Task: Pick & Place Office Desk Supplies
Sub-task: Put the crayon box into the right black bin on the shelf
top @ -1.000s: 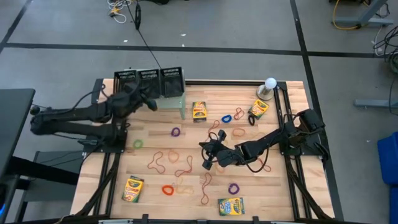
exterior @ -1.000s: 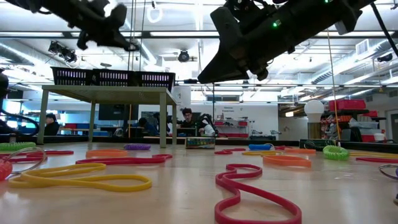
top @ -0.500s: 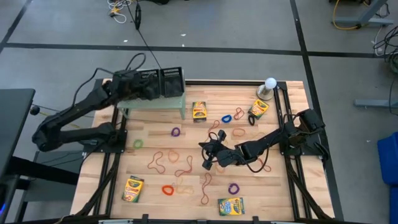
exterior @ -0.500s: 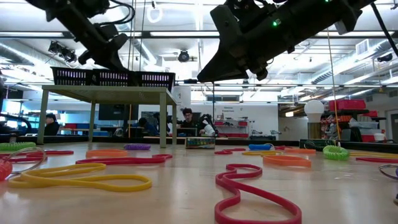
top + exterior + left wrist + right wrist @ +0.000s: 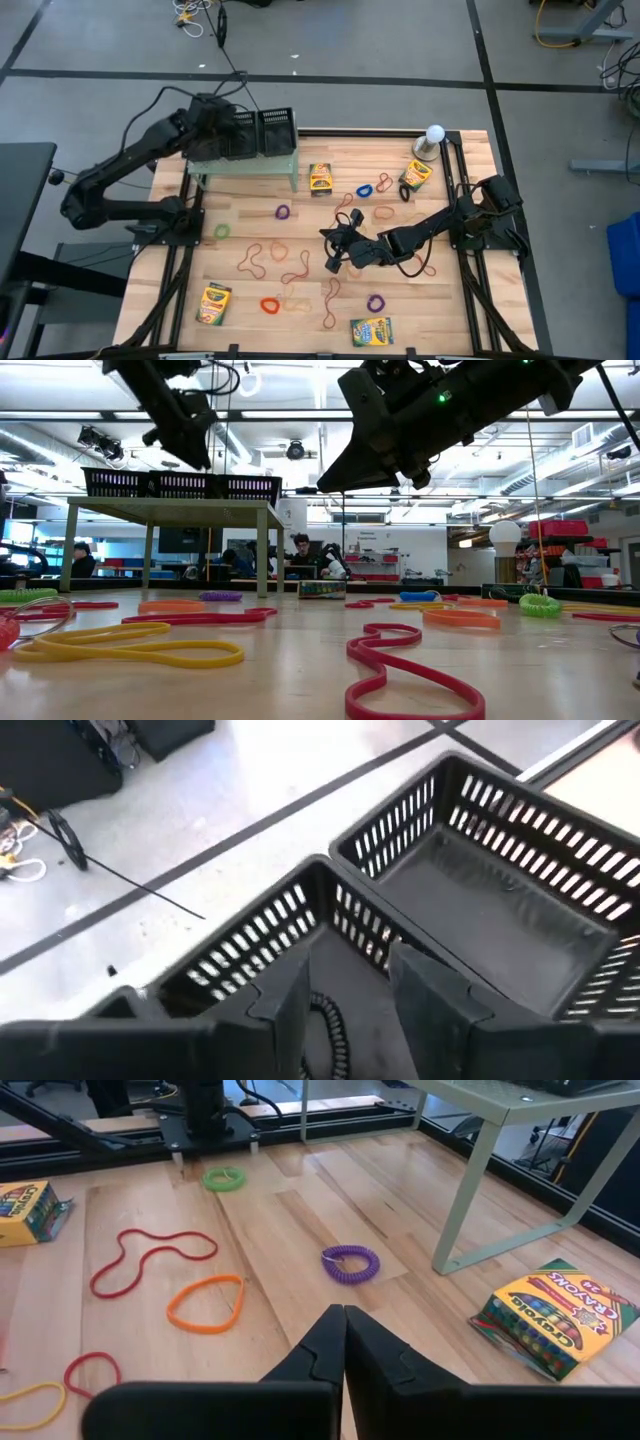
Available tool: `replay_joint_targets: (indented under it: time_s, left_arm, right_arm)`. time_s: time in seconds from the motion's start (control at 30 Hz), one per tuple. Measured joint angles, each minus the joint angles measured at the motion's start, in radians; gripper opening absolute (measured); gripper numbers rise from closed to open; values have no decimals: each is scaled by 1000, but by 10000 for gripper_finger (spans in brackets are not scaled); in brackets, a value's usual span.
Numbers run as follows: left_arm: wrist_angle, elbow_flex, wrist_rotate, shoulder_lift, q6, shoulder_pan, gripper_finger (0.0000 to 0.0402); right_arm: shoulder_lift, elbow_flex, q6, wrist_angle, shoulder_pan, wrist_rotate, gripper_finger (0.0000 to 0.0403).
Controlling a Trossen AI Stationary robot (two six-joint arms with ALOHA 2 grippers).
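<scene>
Three black mesh trays (image 5: pixel 255 130) stand side by side on top of the pale green stand (image 5: pixel 250 166) at the table's far left. My left gripper (image 5: pixel 350 982) hangs open over the middle tray (image 5: pixel 300 935). A black coiled band (image 5: pixel 326 1032) lies on that tray's floor below the fingers. My right gripper (image 5: pixel 344 1330) is shut with nothing in it, hovering over the table's middle (image 5: pixel 335 250). Rubber bands lie scattered on the wood, such as a purple coil (image 5: pixel 351 1265) and an orange loop (image 5: pixel 205 1302). Crayon boxes (image 5: pixel 320 178) (image 5: pixel 214 303) lie flat.
A white globe on a grey base (image 5: pixel 432 140) stands at the far right corner. More crayon boxes lie at the right (image 5: pixel 414 176) and near edge (image 5: pixel 371 331). The stand's legs (image 5: pixel 470 1190) rise from the table beyond the right gripper.
My left gripper has swung up from beside the stand's near side toward the table's far edge and now hangs above the mesh trays, its arm turned about. My right arm has kept still.
</scene>
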Motion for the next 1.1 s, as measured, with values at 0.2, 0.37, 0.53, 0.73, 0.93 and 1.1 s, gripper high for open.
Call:
replay_joint_targets:
  time_s: [0.2, 0.37, 0.53, 0.73, 0.93, 1.1]
  left_arm:
    - [-59, 39, -39, -73, -20, -97, 114]
    - [-16, -55, -138, -158, -92, -306, 60]
    - [205, -211, -262, -191, -110, -567, 20]
    - [542, -371, -369, -160, -40, -826, 8]
    - [841, -504, -348, -102, -35, -960, 11]
    - [1118, -629, -345, -28, -30, -1010, 10]
  right_arm:
    - [0, 0, -4, 0, 0, 0, 9]
    - [0, 0, -19, -1, 0, 0, 9]
    - [0, 0, -26, -1, 0, 0, 9]
    - [0, 0, -26, 0, 0, 0, 9]
    - [0, 0, -16, -1, 0, -3, 9]
    - [0, 0, -9, -2, -7, -132, 9]
